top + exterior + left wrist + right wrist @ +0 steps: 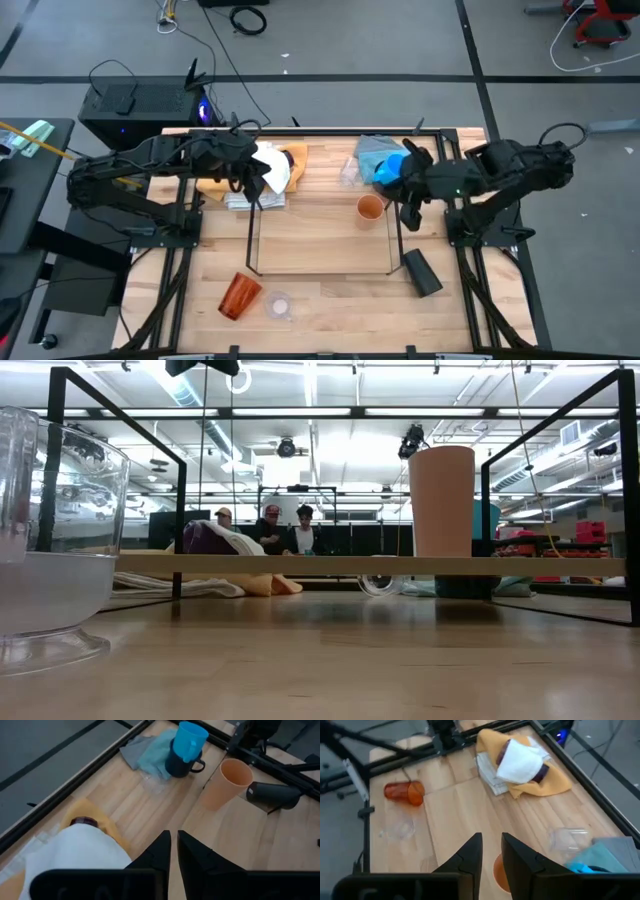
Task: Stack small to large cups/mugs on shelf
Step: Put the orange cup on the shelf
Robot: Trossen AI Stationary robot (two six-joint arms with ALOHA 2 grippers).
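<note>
The wire shelf [250, 240] stands mid-table. A small orange cup [370, 208] stands upright in its far right corner. My right gripper [491, 852] hovers above it, a narrow gap between its fingers, holding nothing. A light-blue mug [189, 739] sits in a navy mug [177, 765] on a blue cloth. A purple tumbler [506, 751] lies under a white cloth on a yellow cloth. My left gripper [174, 851] hangs shut and empty above the shelf's far left corner. An amber tumbler [239, 296] and a black cup [422, 272] lie on their sides.
A clear cup [279, 305] stands near the front edge beside the amber tumbler, and fills the left of the low view [50, 550]. Another clear cup [568, 840] lies by the blue cloth. Black frame rails [300, 130] border the table. People sit in the room beyond.
</note>
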